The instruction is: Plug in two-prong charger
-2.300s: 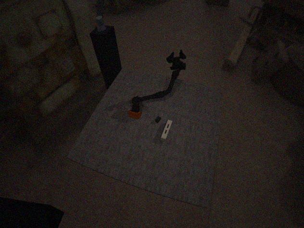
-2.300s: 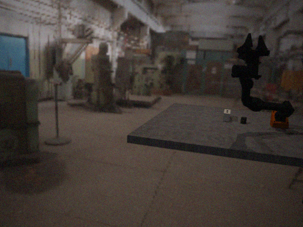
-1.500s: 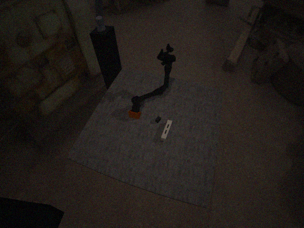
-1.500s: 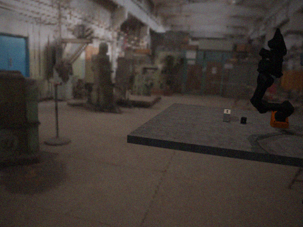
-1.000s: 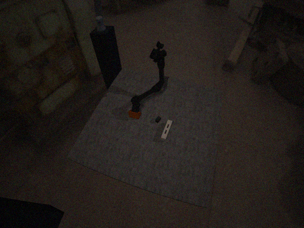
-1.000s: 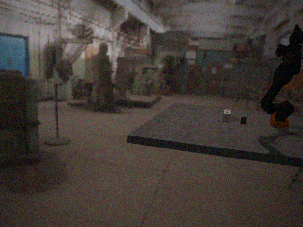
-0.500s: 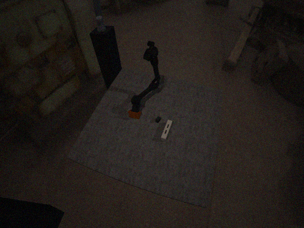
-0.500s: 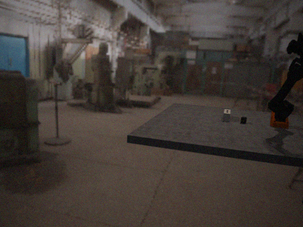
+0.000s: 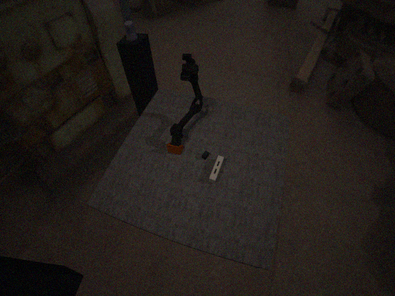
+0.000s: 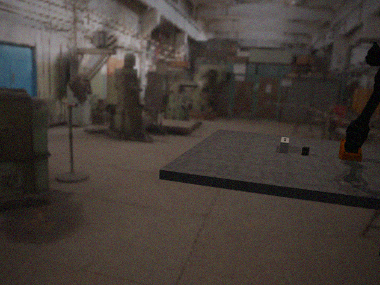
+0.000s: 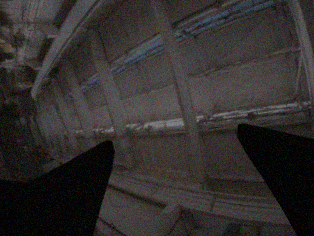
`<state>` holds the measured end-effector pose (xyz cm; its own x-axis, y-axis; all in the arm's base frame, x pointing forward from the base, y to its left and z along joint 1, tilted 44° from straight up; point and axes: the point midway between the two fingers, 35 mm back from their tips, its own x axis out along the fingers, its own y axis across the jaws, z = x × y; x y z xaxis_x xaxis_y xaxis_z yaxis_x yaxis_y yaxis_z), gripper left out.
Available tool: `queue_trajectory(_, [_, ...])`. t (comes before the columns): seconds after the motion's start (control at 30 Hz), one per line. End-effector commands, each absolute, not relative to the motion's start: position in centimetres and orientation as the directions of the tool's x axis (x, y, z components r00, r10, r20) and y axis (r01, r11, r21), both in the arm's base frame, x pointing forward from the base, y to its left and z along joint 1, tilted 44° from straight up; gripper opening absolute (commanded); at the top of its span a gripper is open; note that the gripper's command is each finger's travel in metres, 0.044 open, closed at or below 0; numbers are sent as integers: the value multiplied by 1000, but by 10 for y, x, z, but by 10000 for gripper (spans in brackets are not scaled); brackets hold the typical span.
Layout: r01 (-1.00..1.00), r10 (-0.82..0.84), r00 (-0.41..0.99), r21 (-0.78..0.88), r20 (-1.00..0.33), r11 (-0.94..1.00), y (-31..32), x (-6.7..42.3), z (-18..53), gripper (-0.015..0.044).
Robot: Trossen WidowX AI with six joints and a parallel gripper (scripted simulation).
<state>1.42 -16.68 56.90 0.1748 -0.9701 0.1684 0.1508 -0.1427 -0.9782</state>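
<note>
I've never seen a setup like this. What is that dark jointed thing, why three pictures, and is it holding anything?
The dark jointed thing is a robot arm bolted to an orange base on a grey table. One picture looks down from above, one looks across from the side, and one comes from a small camera on the arm's wrist. The wrist camera is aimed up at the building, so it shows only the two dark fingers of the tool, spread wide with nothing between them. On the table lie a small black charger and, right beside it, a white power strip. Neither is being touched; the arm is raised high above them.
</note>
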Motion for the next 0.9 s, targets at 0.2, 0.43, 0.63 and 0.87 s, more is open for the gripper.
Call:
queue_trajectory(0.2, [206, -963, 264, -978, 49, 7, -207, 13, 537, 440])
queue_trajectory(0.43, [218, -939, 341, -969, -37, 118, -234, 21, 511, 440])
queue_trajectory(0.63, [207, -905, 408, -954, -118, 217, -256, 31, 485, 440])
queue_trajectory(0.87, [176, -851, 482, -929, -208, 327, -277, 49, 454, 440])
